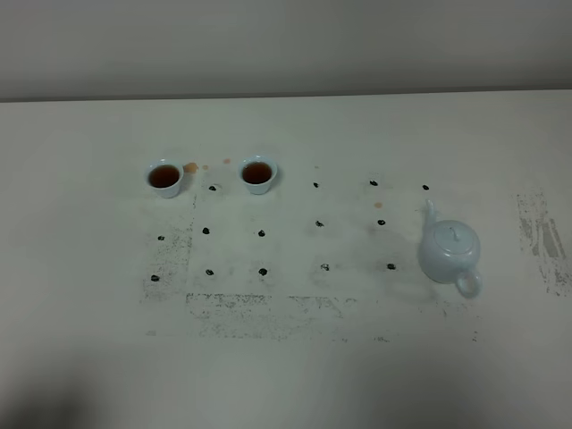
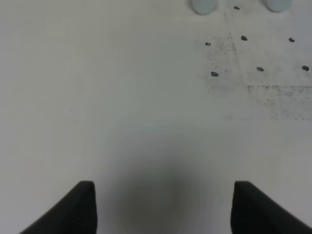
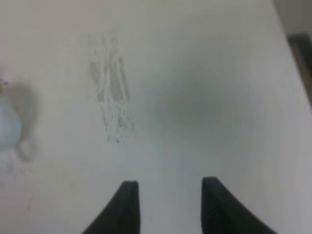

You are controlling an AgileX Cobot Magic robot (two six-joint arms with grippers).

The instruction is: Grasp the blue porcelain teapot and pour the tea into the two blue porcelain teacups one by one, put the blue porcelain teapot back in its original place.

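The blue porcelain teapot point(image 1: 450, 252) stands upright on the right of the white table, lid on, spout pointing away and handle toward the front. The two blue porcelain teacups point(image 1: 164, 178) point(image 1: 258, 173) stand at the back left, each holding reddish-brown tea. Neither gripper shows in the exterior view. In the left wrist view my left gripper point(image 2: 164, 184) is open and empty over bare table, with the cups point(image 2: 203, 6) point(image 2: 279, 5) at the picture's edge, far off. In the right wrist view my right gripper point(image 3: 169, 181) is open and empty, with the teapot point(image 3: 7, 129) blurred at the picture's edge.
Small tea spots point(image 1: 190, 167) lie between the two cups. Black dots point(image 1: 262, 233) in a grid and worn grey scuffs point(image 1: 541, 234) mark the table. A wall runs along the table's back edge.
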